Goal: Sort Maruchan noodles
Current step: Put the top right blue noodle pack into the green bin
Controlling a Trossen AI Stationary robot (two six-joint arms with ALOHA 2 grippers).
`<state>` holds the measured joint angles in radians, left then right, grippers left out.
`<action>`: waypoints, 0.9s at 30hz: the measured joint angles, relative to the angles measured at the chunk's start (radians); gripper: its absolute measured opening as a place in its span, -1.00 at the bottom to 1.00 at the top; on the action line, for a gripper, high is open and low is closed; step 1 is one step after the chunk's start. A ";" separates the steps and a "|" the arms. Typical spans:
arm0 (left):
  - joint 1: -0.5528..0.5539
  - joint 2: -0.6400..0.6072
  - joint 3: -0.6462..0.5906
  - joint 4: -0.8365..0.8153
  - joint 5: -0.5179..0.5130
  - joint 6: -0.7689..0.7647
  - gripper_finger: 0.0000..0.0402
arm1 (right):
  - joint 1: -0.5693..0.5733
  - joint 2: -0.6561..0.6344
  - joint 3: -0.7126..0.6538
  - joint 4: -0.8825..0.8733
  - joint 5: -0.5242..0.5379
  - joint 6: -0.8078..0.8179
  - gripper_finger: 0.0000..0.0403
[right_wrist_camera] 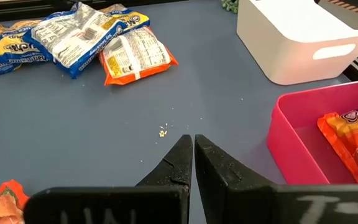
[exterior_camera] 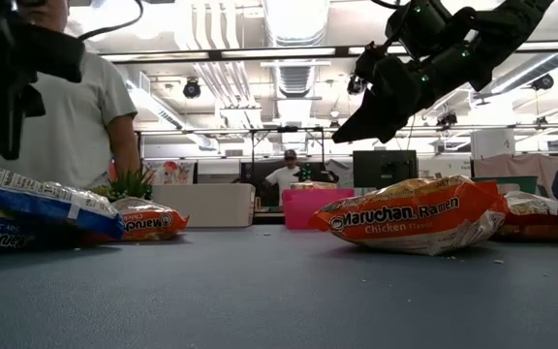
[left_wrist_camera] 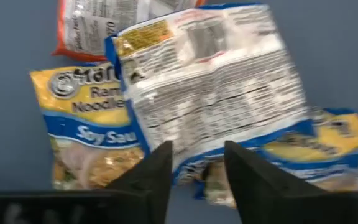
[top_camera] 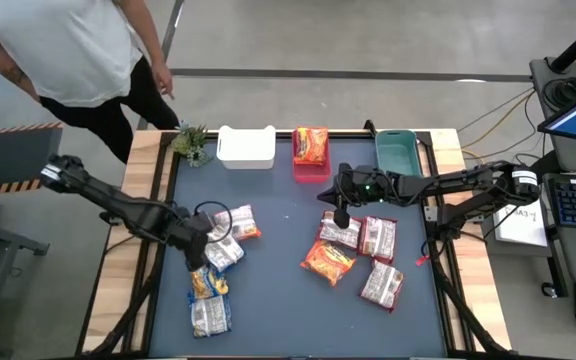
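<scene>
Toward nine o'clock on the dark blue table [top_camera: 288, 310], my left claw [left_wrist_camera: 194, 165] stands parted over a crinkly blue-and-yellow plastic noodle packet [left_wrist_camera: 213, 93], silvery back upward, placed for picking, I judge; my right claw [right_wrist_camera: 193, 158], pinched shut and empty, hovers near the pink plastic bin [top_camera: 311, 172] at twelve.

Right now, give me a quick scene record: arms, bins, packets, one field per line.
left pincer: open, over a blue-yellow packet in the table's left pile
right pincer: shut, empty, above the table in front of the pink bin
pink bin: holds one orange packet
white bin: nothing seen inside
teal bin: nothing seen inside
right pile: orange Chicken packet among silvery-red ones
</scene>
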<state>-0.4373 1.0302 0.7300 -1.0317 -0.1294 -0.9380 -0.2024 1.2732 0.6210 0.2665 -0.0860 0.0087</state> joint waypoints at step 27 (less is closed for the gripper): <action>-0.022 -0.004 -0.162 0.185 0.022 -0.032 -0.94 | 0.000 0.000 -0.009 0.000 0.000 0.011 -0.96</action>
<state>-0.4595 1.0267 0.5677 -0.8467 -0.1074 -0.9705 -0.2024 1.2732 0.6121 0.2665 -0.0860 0.0193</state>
